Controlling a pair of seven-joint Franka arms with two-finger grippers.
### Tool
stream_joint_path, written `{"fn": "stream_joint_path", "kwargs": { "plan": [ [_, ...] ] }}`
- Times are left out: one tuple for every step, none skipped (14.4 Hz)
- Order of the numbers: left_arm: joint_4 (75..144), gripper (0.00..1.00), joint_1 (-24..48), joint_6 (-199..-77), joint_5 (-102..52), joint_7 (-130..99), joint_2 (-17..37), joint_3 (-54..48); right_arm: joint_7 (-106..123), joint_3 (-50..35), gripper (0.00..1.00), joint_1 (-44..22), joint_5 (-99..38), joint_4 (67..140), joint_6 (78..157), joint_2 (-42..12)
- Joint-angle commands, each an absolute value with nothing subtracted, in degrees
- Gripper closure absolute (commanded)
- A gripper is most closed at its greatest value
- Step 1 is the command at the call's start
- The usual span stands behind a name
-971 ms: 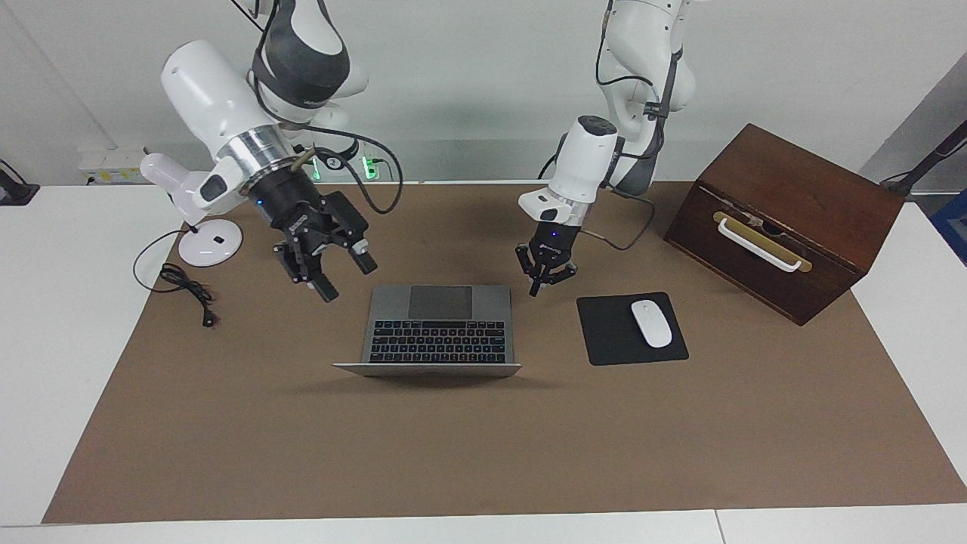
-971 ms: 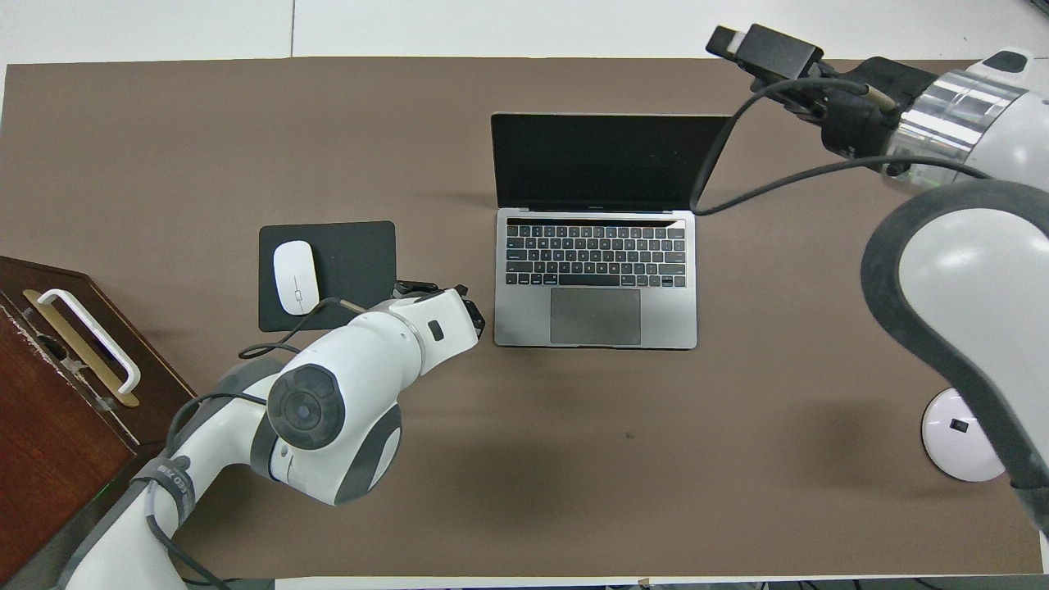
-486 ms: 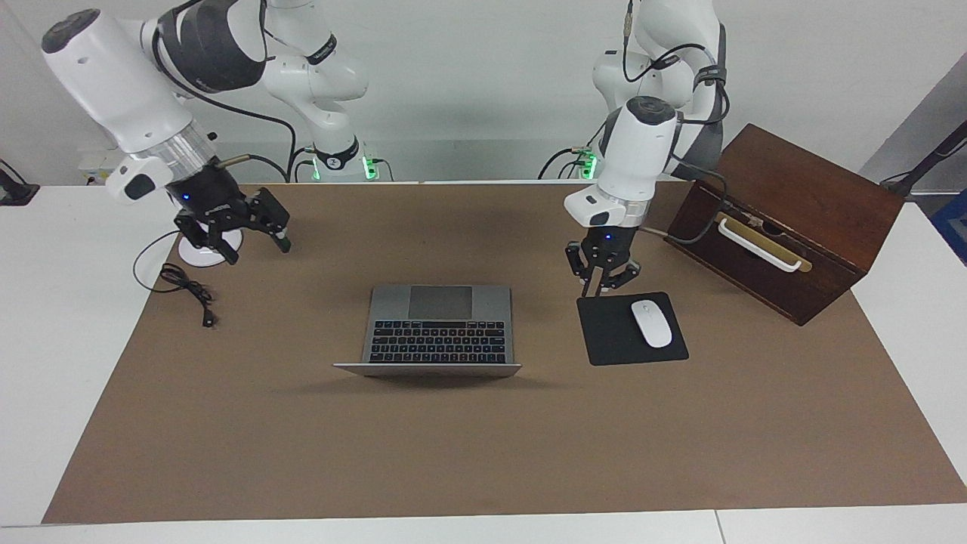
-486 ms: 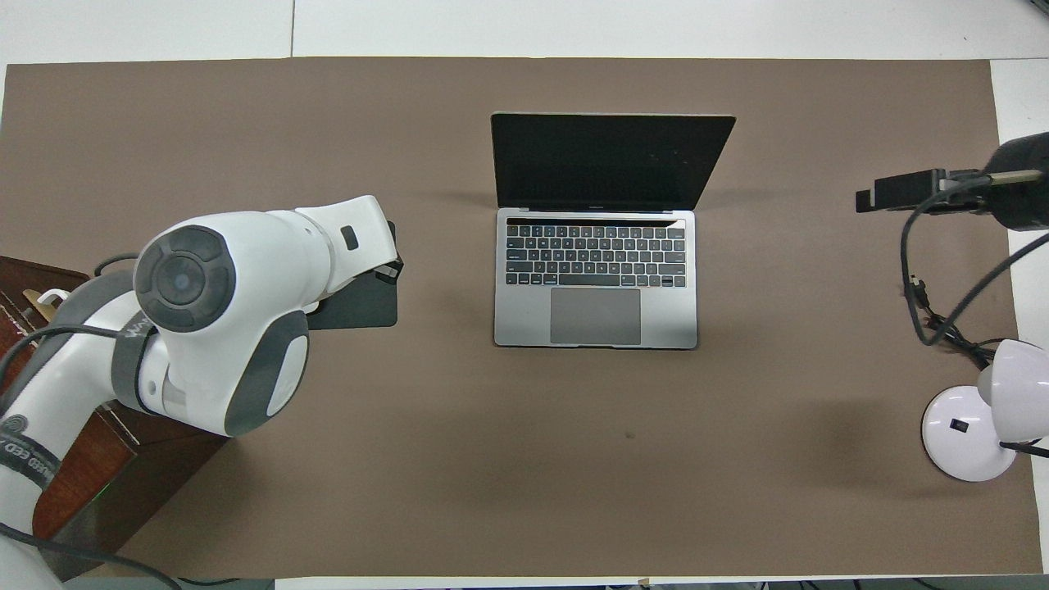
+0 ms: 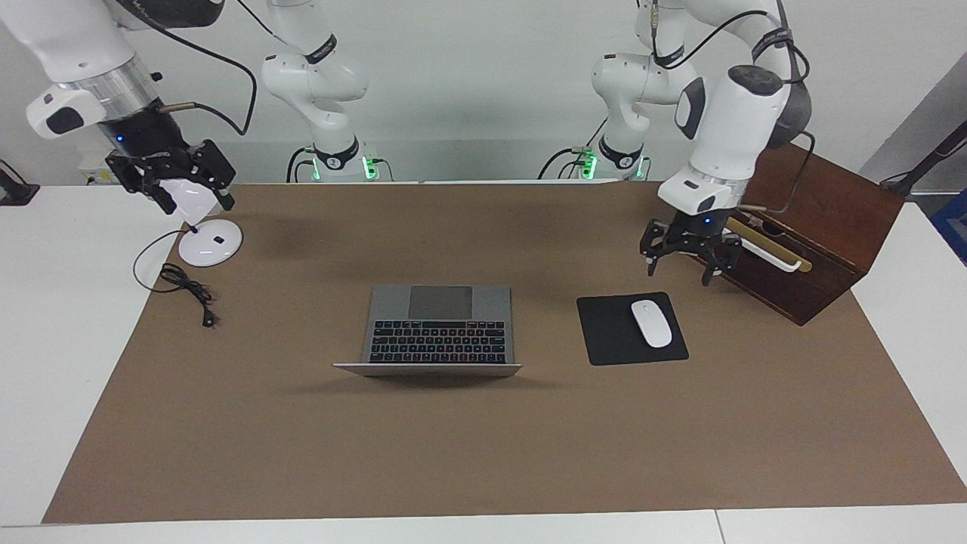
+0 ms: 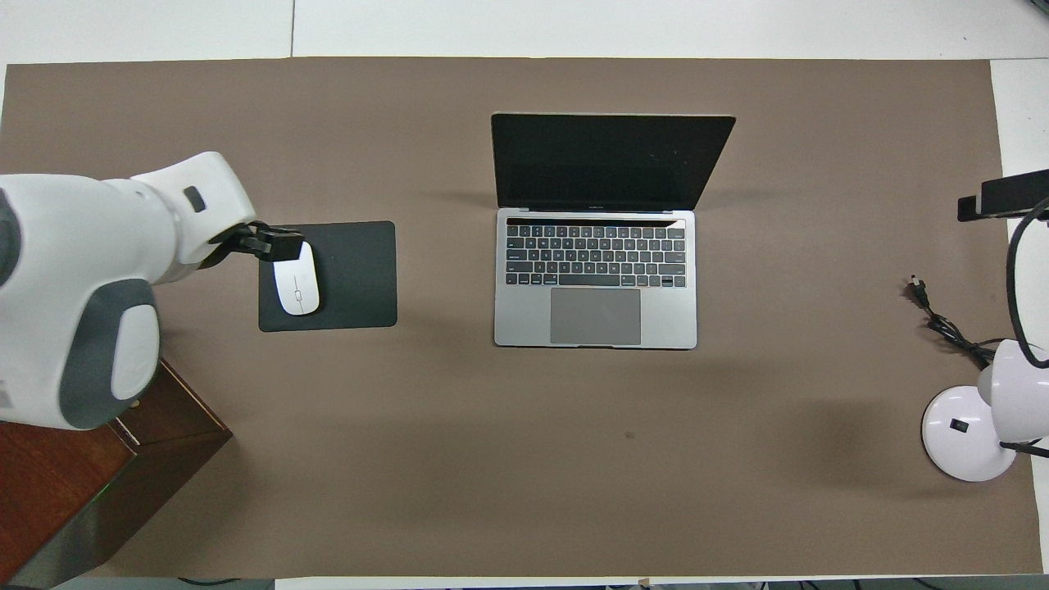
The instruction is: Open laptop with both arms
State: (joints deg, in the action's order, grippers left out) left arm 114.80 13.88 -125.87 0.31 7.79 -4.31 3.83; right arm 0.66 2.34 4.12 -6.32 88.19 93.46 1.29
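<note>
You see the laptop (image 5: 440, 329) open on the worktop (image 5: 483, 453), between both claws. Left claw (image 5: 686, 262), fingers apart, hangs before the wooden box (image 5: 801, 204); right claw (image 5: 180, 190), fingers apart, over the lamp (image 5: 198, 219).

Both arms are raised; left gripper (image 5: 689, 266) spread wide, right gripper (image 5: 180, 193) apparently parted too.
</note>
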Motion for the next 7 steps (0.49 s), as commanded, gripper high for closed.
{"fn": "stream_joint_path", "kwargs": {
  "plan": [
    [110.15, 0.00, 9.07, -116.57, 1.23, 7.91, -6.06, 3.25, -3.25, 0.79, 0.00, 2.47, -0.46, 86.31, 90.45, 0.70],
    [108.21, 0.00, 7.83, -114.19, 1.23, 7.91, -6.15, 3.25, -3.51, 0.79, 0.00, 0.63, 1.39, 86.31, 88.18, 0.70],
    [106.63, 0.00, 5.47, -111.65, 1.23, 7.91, -6.15, 3.16, -3.69, 0.79, 0.00, 0.18, 1.75, 86.40, 87.20, 0.79],
    [104.61, 0.00, 3.97, -109.88, 1.14, 7.91, -6.07, 3.16, -3.69, 0.88, 0.00, 0.18, 1.76, 86.48, 86.67, 0.88],
    [102.94, 0.00, 3.00, -107.95, 0.97, 7.82, -6.06, 3.25, -3.69, 0.88, 0.00, 0.26, 1.76, 86.48, 86.40, 0.97],
    [100.92, 0.00, 1.68, -106.10, 0.71, 7.91, -5.80, 3.25, -3.69, 0.97, 0.00, 0.26, 1.76, 86.40, 85.61, 0.97],
    [99.07, 0.00, 1.06, -103.82, 0.62, 7.91, -5.63, 3.25, -3.69, 0.97, 0.00, 0.18, 1.84, 86.40, 84.65, 1.05]
  ]
}}
